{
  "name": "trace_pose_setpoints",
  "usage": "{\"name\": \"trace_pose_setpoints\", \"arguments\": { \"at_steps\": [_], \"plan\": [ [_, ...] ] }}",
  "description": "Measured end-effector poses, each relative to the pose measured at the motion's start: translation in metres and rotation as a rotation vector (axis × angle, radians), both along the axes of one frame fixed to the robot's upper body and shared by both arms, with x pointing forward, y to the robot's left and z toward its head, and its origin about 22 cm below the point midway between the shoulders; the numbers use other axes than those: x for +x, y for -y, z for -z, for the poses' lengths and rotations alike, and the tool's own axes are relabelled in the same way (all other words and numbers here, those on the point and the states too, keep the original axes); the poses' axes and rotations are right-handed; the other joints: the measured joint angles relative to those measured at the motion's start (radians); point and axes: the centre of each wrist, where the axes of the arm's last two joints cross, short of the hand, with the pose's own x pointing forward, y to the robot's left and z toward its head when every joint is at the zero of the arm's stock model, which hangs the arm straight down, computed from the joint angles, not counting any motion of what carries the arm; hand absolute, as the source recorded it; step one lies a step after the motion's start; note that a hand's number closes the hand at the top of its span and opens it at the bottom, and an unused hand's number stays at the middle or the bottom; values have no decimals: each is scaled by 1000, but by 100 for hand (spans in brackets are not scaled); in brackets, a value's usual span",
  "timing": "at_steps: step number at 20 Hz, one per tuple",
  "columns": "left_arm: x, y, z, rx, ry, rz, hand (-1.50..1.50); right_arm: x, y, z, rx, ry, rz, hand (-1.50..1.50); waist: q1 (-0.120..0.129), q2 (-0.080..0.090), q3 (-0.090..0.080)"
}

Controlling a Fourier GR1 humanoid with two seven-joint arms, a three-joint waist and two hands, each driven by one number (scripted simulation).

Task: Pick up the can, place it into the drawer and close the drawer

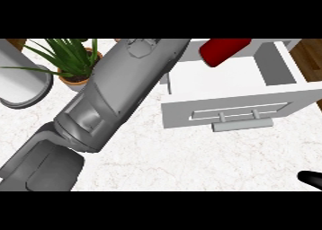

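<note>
1. Head view: a white marbled counter top [190, 157] is seen from steeply above, with brown wooden floor showing at the upper corners.
2. A white open drawer [247, 105] is seen at the upper right, its front panel carrying a grey bar handle [240, 117] and facing the lower edge of the view.
3. A dark red can [222, 50] is seen lying tilted inside the drawer, at its back, against the white drawer floor.
4. A large grey forearm [117, 94] is seen running diagonally from the lower left up to the top centre, ending beside the drawer's left wall and just left of the red can.
5. The hand of this forearm is hidden at the top edge, so whether it is wide, narrow or holding anything cannot be told.
6. The robot's right hand [316, 180] is shown only as a black tip at the lower right corner, above the counter; its state cannot be told either.
7. A green spiky plant in a terracotta pot [76, 63] is seen at the upper left, partly covered by the forearm.
8. A pale grey cylindrical container [17, 76] is seen at the left edge, just beside the plant.
</note>
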Motion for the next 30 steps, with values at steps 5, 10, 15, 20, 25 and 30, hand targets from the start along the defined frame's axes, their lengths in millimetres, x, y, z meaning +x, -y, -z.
{"name": "trace_pose_setpoints", "arguments": {
  "at_steps": [5, 10, 15, 20, 25, 30],
  "plan": [
    [1, 2, 0, 7, 16, -55, -150, 8, -2, -6, -16, 13, -5, -150, -7, 4, 0],
    [2, 1, 1, -10, 24, -92, -150, 10, -3, -10, -110, 40, -26, -150, -18, 8, 1],
    [1, 2, 2, -46, 19, -90, -150, 19, -11, -15, -246, 85, -35, -150, -7, 7, 0],
    [1, 3, -4, -100, 13, -83, -150, 34, -17, -18, -415, 104, -27, -150, 4, 10, -1],
    [2, 1, -2, -124, 18, -85, -150, 55, -29, -12, -589, 102, -5, -150, 25, 10, -1],
    [2, 2, -5, -112, 40, -88, -150, 85, -50, 6, -733, 86, 5, -150, 48, 7, -1]
  ]
}}
